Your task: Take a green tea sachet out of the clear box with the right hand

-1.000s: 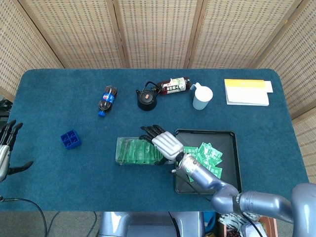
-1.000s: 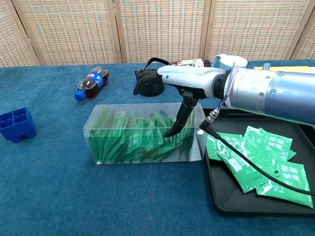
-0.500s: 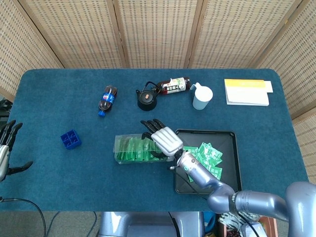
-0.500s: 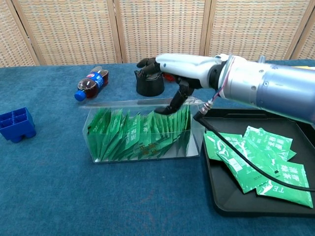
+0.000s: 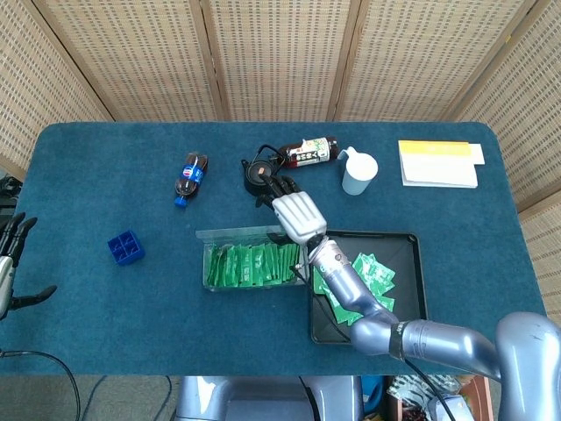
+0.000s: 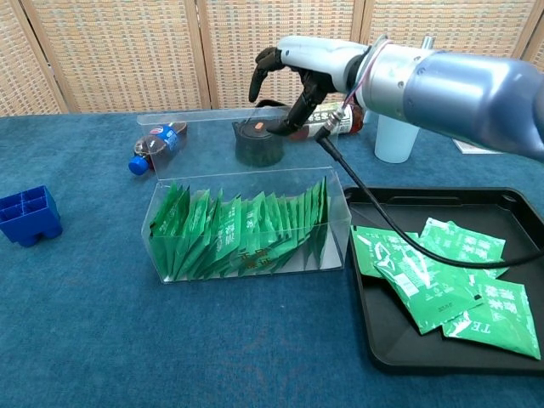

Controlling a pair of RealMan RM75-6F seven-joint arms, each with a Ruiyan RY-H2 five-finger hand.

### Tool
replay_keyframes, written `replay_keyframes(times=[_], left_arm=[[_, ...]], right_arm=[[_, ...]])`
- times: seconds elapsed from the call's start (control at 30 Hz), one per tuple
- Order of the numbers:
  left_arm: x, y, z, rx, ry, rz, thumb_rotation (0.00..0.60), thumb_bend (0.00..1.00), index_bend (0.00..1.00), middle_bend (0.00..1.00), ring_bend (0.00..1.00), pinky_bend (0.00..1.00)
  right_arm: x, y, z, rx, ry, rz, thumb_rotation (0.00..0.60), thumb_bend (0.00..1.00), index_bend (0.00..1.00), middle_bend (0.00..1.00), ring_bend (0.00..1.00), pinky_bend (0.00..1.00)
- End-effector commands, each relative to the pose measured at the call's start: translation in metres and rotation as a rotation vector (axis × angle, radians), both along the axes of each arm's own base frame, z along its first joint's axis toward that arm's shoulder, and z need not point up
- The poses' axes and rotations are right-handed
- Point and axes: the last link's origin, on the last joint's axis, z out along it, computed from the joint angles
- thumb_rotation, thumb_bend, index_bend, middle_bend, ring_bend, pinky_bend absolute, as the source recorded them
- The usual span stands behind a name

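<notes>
Because the sachets cannot be reached under a cover, the right hand's dark fingertips (image 6: 285,127) are curled down and pinched, as far as I can judge, on the far edge of the lid (image 6: 195,119), which hangs level above the box; the remaining fingers arch loosely and carry nothing else; the right hand (image 6: 306,68) itself sits high, toward the box's 12 o'clock, over the black teapot (image 6: 257,144); the clear box (image 6: 336,246) stands open-topped on the table, packed with green tea sachets (image 6: 246,229) leaning upright in a row, none of them gripped; at its 3 o'clock, just beside it, the black tray (image 6: 442,194) holds several loose sachets (image 6: 442,272) lying flat; far off at 9 o'clock the left hand (image 5: 10,263) idles at the table edge, fingers spread and empty.
</notes>
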Motion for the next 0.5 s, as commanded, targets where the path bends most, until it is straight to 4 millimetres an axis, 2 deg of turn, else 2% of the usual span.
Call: replay_keyframes(times=[0.03, 0.27, 0.5], left_arm=[[-0.001, 0.0, 0.001, 0.0, -0.002, 0.002, 0.6, 0.11, 0.0, 0.0, 0.0, 0.0], [-0.002, 0.002, 0.002, -0.003, -0.012, 0.009, 0.6, 0.11, 0.0, 0.0, 0.0, 0.0], [-0.003, 0.003, 0.004, -0.009, -0.02, 0.012, 0.6, 0.11, 0.0, 0.0, 0.0, 0.0]], right_arm=[[0.006, -0.011, 0.003, -0.015, 0.003, -0.048, 0.6, 0.51, 0.35, 0.0, 0.0, 0.0], [0.004, -0.024, 0.006, -0.04, 0.037, -0.122, 0.6, 0.51, 0.34, 0.0, 0.0, 0.0], [-0.007, -0.028, 0.0, -0.044, 0.065, -0.184, 0.6, 0.51, 0.19, 0.0, 0.0, 0.0]])
